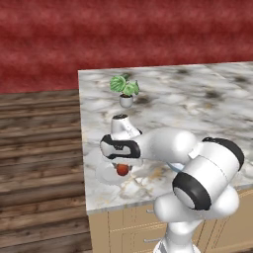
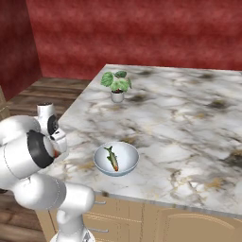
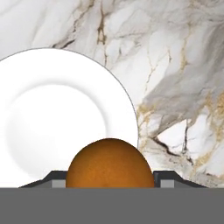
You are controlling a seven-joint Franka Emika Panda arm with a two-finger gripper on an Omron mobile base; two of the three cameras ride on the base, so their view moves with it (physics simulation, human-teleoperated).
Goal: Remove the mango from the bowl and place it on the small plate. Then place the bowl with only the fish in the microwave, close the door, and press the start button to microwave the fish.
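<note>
The claw (image 1: 122,167) is clamped on the small rounded red-orange mango (image 3: 110,163), above the small flat white plate (image 3: 57,118) near the marble tabletop's (image 1: 173,99) front left corner (first step); next, lower and release.

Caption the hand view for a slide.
Tool shut on the mango, held above the small plate on the marble counter.

Even, soft rendered light with no clear source, faint shadow beside the potted plant (image 1: 125,89) on the marble desk (image 1: 197,99), dull sheen on the small plate (image 3: 57,118), red wall texture smeared, edges slightly soft, no glare or edge distortion
</note>
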